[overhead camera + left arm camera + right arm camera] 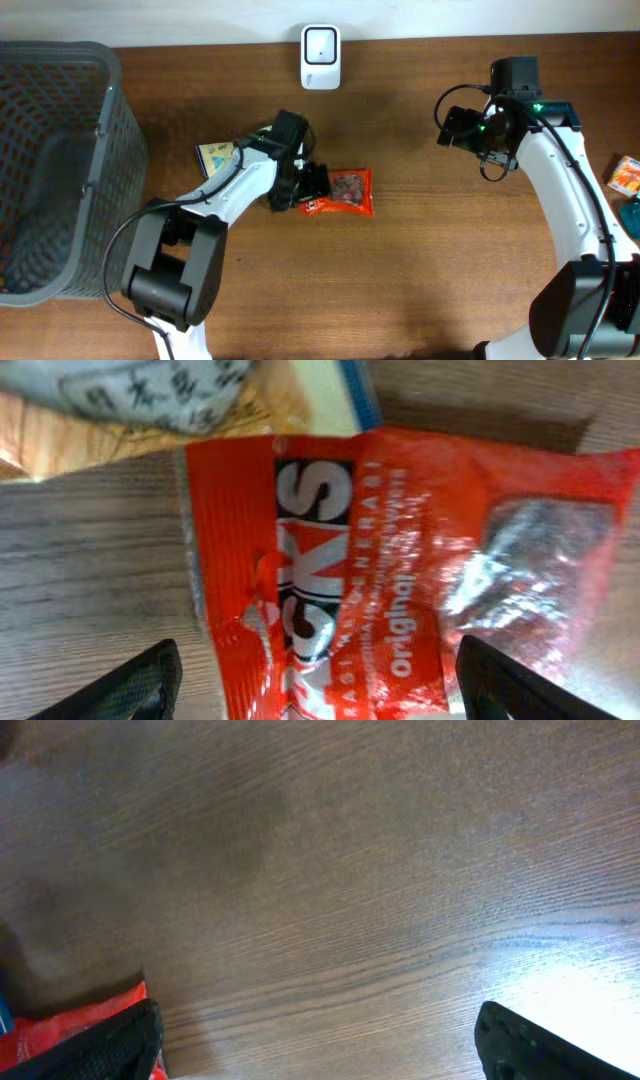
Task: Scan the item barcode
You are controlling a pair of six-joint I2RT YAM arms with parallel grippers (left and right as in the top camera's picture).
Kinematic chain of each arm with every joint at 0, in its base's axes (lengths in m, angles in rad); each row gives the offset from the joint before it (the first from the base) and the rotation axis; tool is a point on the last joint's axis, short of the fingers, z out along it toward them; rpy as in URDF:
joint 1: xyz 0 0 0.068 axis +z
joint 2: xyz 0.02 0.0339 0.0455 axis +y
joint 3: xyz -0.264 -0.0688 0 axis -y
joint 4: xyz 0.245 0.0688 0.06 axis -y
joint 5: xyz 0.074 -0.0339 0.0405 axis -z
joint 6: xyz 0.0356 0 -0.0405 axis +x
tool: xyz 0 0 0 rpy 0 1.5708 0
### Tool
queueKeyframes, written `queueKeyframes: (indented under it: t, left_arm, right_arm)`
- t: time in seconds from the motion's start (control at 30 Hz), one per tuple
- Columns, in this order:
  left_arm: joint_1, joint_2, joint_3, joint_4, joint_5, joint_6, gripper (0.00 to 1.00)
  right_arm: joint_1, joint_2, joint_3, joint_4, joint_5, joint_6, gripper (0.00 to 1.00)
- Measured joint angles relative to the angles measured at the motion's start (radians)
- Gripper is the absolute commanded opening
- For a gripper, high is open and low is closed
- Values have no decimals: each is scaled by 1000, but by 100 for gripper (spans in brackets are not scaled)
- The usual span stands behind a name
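Left gripper (313,184), jaws open, sits at the left end of the red snack packet (345,190); right gripper (452,125), open too, way off.

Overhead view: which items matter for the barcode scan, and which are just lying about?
Job:
red snack pack
white scanner

Lying about:
basket
yellow packet
orange packet

snack packet (345,190) at centre, basket (110,150) far left, scanner (320,57) behind it
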Motion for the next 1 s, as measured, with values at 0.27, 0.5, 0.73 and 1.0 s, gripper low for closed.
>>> queueKeyframes:
  t: [0.27, 0.5, 0.73, 1.0]
  left_arm:
    - [0, 0, -13, 83, -30, -42, 0]
    - [0, -108, 94, -104, -119, 69, 0]
    - [3, -339, 127, -162, -626, 227, 0]
    - [3, -351, 125, -166, -1003, 241, 0]
  right_arm:
    - [0, 0, 0, 0, 0, 0, 98]
    - [0, 0, 0, 0, 0, 0, 98]
    - [0, 0, 0, 1, 0, 0, 98]
    - [0, 0, 0, 0, 0, 0, 98]
